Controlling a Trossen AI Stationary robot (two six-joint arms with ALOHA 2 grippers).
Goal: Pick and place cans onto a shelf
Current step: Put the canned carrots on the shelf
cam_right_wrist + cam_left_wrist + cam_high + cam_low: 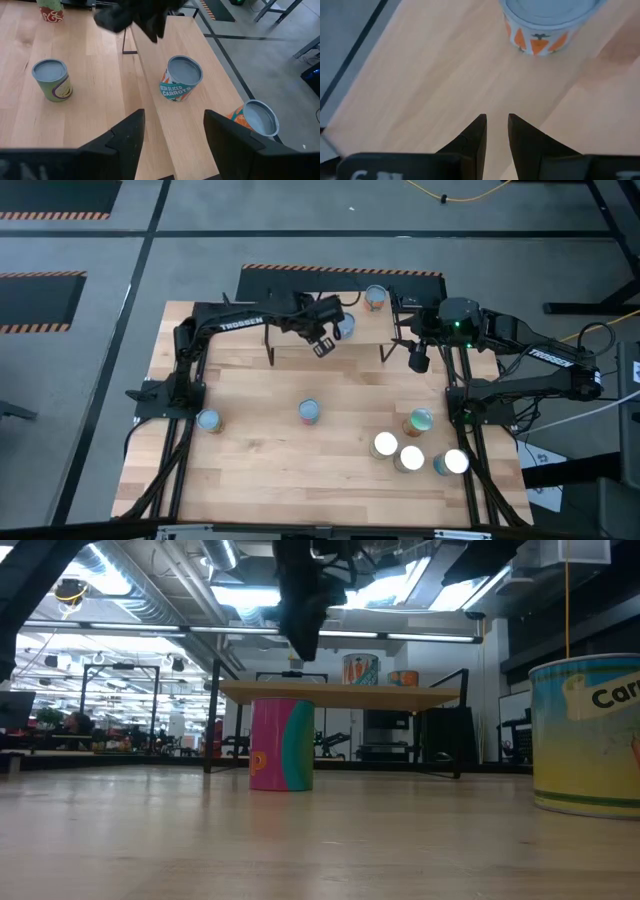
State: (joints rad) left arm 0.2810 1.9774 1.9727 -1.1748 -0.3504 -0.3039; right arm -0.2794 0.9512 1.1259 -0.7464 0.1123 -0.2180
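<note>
The shelf carries two upright cans: a carrot can mid-board and an orange can at its far edge. Left gripper hovers over the shelf, fingers narrowly parted, holding nothing. Right gripper hangs at the shelf's right end, jaws wide and empty. In front of the shelf, a pink-and-teal can stands upright on the table.

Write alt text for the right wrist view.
Two cans stand on the shelf: a carrot-label can and an orange can near its edge. The right gripper hovers open above; a green-label can sits on the table.
</note>
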